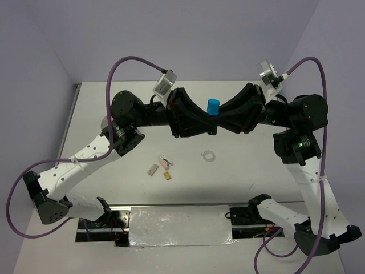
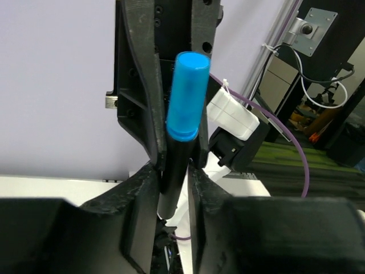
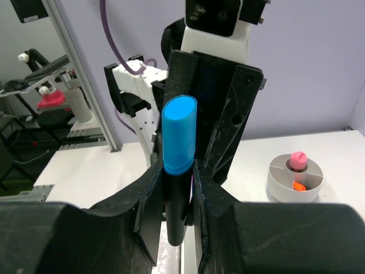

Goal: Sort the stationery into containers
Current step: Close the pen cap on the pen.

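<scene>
A black marker with a blue cap [image 1: 213,106] stands upright above the table's middle, between my two grippers, which meet tip to tip. My left gripper [image 1: 209,122] reaches in from the left and my right gripper [image 1: 220,120] from the right. In the left wrist view my fingers [image 2: 174,182] close on the marker's black body [image 2: 175,171]. In the right wrist view my fingers [image 3: 179,191] press its body just under the cap [image 3: 179,134]. The white divided bowl [image 3: 283,191] holds the pink tube [image 3: 298,160] and an orange piece [image 3: 298,185].
A clear ring [image 1: 209,154], a grey block [image 1: 152,169], a tan block [image 1: 167,176] and a small pinkish piece [image 1: 166,162] lie on the white table in front of the grippers. The bowl shows only partly in the top view.
</scene>
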